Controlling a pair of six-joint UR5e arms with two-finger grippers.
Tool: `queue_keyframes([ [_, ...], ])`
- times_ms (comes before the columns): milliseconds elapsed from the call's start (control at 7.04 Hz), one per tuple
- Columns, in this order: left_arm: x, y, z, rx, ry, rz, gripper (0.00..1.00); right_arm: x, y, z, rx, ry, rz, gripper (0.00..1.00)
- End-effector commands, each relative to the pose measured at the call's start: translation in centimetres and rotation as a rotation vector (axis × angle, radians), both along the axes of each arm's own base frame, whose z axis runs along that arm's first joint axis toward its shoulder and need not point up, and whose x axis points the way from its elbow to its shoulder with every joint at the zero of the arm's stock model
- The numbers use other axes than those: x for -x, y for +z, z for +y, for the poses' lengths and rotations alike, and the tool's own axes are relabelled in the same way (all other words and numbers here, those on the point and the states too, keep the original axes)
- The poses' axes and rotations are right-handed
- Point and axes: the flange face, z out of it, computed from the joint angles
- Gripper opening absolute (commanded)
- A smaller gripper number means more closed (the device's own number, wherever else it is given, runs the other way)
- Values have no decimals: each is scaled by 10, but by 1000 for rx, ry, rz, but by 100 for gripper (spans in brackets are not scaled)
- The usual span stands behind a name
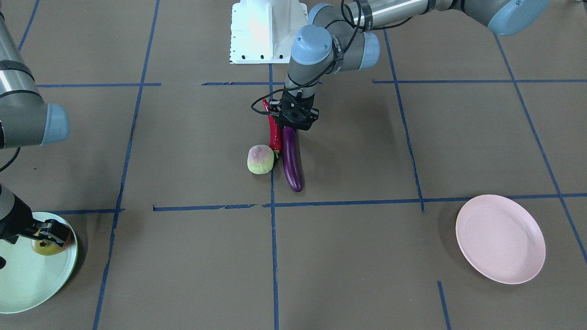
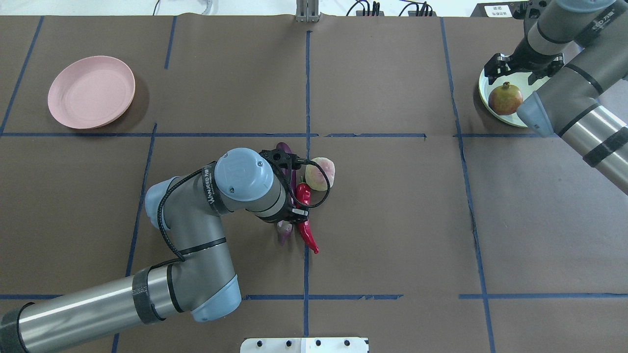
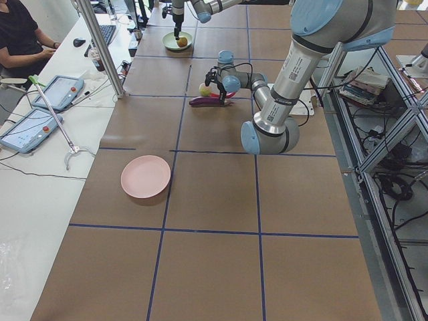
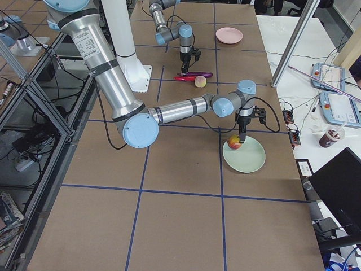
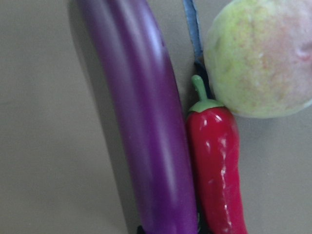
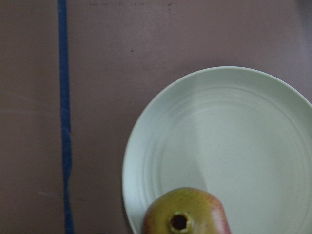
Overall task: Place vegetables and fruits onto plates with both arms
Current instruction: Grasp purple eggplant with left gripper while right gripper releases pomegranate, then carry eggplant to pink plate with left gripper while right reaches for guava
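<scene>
My left gripper (image 1: 292, 126) is down on the purple eggplant (image 1: 292, 160), near its cap end, with the jaws tight against its sides. The eggplant lies on the table, shown close in the left wrist view (image 5: 146, 122). The red chili pepper (image 1: 275, 136) lies right beside it, and the peach-like fruit (image 1: 260, 159) touches the chili's stem end. My right gripper (image 2: 520, 72) is open just above the pomegranate-like fruit (image 2: 505, 98). That fruit rests at the edge of the mint green plate (image 2: 512, 121). The pink plate (image 2: 91, 91) holds nothing.
The white base block (image 1: 268, 32) stands at the robot's edge of the table. Blue tape lines (image 1: 274, 256) cross the brown table top. A side bench with tablets (image 3: 40, 110) and a seated person (image 3: 20, 37) runs along the far edge.
</scene>
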Motion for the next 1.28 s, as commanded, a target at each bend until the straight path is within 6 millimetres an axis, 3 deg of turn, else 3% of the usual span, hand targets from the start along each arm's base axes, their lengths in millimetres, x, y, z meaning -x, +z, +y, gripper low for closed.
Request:
queue_keyframes([
  [0,54,-12,-46,-20,-92,49,0,27,-66,29,64,36,-166,100],
  [142,92,-1,-74,-18,-158,46,0,63,-100,58,117,74,-222,100],
  [426,170,51,-125,23,-289,-12,0,129,-143,107,195,109,-276,100],
  [568,209,88,-147,60,-352,-62,0,157,-168,137,218,129,-304,100],
  [710,234,124,-165,93,-394,-115,0,180,-185,163,248,150,-323,100],
  [994,294,190,-223,114,-405,-220,0,224,-228,199,291,168,-368,100],
  [1136,318,236,-250,126,-378,-291,0,248,-251,215,289,199,-385,100],
])
